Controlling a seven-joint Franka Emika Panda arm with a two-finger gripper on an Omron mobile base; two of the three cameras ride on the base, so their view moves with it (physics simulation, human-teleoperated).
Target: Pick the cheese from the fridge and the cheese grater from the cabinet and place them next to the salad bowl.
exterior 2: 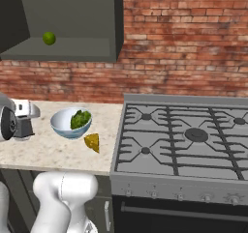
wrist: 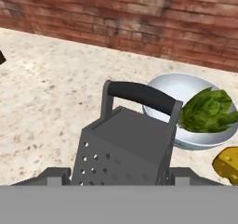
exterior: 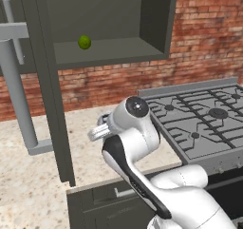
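Observation:
My gripper [wrist: 119,176] is shut on the cheese grater [wrist: 125,144], a grey metal box with a dark top handle, which sits between the two finger tips. The grater hangs over the speckled counter [wrist: 46,102], just left of the salad bowl [wrist: 186,141]. That pale bowl [exterior 2: 71,123] holds green leaves. The yellow cheese [exterior 2: 92,142] wedge lies on the counter right by the bowl, and its edge [wrist: 228,165] shows at lower right in the hand view. The hand [exterior 2: 22,118] is at the far left. The cabinet [exterior: 109,50] stands open above. The fridge is out of view.
A green lime [exterior: 84,42] rests on the cabinet shelf, and the tall door [exterior: 47,90] juts out over the counter. A pale grey bar handle [exterior: 16,95] stands at far left. The gas stove [exterior 2: 184,135] borders the counter on the right. A brick wall [exterior 2: 169,48] runs behind.

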